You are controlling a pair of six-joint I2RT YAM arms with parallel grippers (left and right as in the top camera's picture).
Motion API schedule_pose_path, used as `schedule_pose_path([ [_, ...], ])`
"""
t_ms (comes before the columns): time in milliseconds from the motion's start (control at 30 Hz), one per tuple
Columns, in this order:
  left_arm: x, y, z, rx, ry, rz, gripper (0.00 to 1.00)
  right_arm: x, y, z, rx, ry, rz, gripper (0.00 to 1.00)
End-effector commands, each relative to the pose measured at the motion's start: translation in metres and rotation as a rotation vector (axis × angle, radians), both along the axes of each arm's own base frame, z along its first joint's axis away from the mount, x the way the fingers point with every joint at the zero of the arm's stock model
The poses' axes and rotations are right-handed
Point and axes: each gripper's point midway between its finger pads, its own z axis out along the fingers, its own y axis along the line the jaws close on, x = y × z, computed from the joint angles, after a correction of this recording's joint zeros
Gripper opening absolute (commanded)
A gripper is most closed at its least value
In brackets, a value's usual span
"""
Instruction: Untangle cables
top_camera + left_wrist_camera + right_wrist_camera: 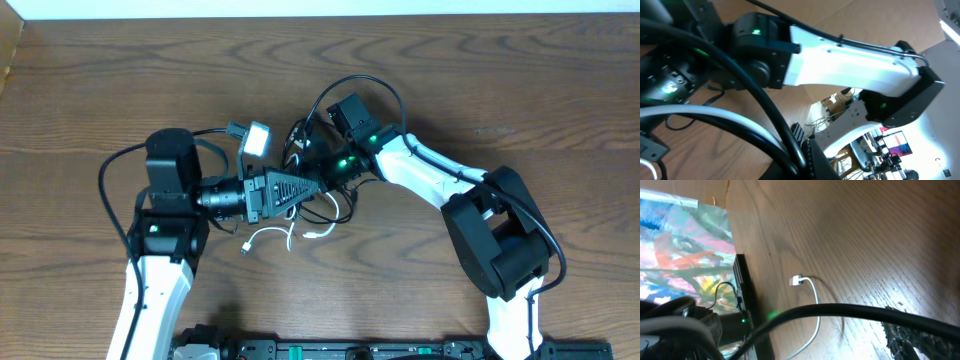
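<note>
The cables (312, 205) hang from my left gripper as a tangle of thin black cords above the table's middle, with a white cord (268, 236) curling out below them. My left gripper (322, 190) points right into the tangle, shut on a black cord (765, 107) that runs down to its finger (812, 161). My right gripper (308, 160) reaches in from the upper right and stands open. In the right wrist view a black cord (850, 311) crosses in front of one dark finger (912, 340), and the white cord (815, 302) with its plug (796, 281) lies on the wood beyond.
The right arm's white link (425, 172) and dark elbow (495, 235) stretch over the right half of the wooden table (520, 80). The left arm (160, 240) stands at the lower left. A black rail (400, 350) runs along the front edge.
</note>
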Motion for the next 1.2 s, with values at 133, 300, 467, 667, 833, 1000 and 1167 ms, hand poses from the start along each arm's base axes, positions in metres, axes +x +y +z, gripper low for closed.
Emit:
schedule_pose_path([
  [133, -0.019, 0.000, 0.026, -0.030, -0.053, -0.033, 0.08, 0.030, -0.042, -0.034, -0.277, -0.056, -0.177, 0.99],
  [300, -0.022, 0.000, 0.025, -0.031, -0.032, -0.036, 0.08, 0.049, -0.083, -0.055, -0.459, -0.096, -0.272, 0.99],
  [467, -0.022, 0.000, 0.025, -0.031, -0.031, -0.036, 0.08, 0.061, -0.107, -0.062, -0.525, -0.112, -0.313, 0.99],
  [667, -0.030, -0.001, 0.028, -0.051, -0.030, -0.081, 0.08, 0.078, -0.146, -0.073, -0.691, -0.177, -0.392, 0.99],
  [833, -0.034, -0.001, 0.030, -0.063, -0.029, -0.108, 0.08, 0.088, -0.172, -0.077, -0.806, -0.224, -0.443, 0.99],
  [1000, -0.035, -0.001, 0.030, -0.063, -0.029, -0.108, 0.08, 0.095, -0.195, -0.079, -0.915, -0.271, -0.481, 0.99],
  [1167, -0.035, -0.001, 0.030, -0.064, -0.029, -0.110, 0.07, 0.101, -0.220, -0.078, -1.041, -0.331, -0.518, 0.99],
])
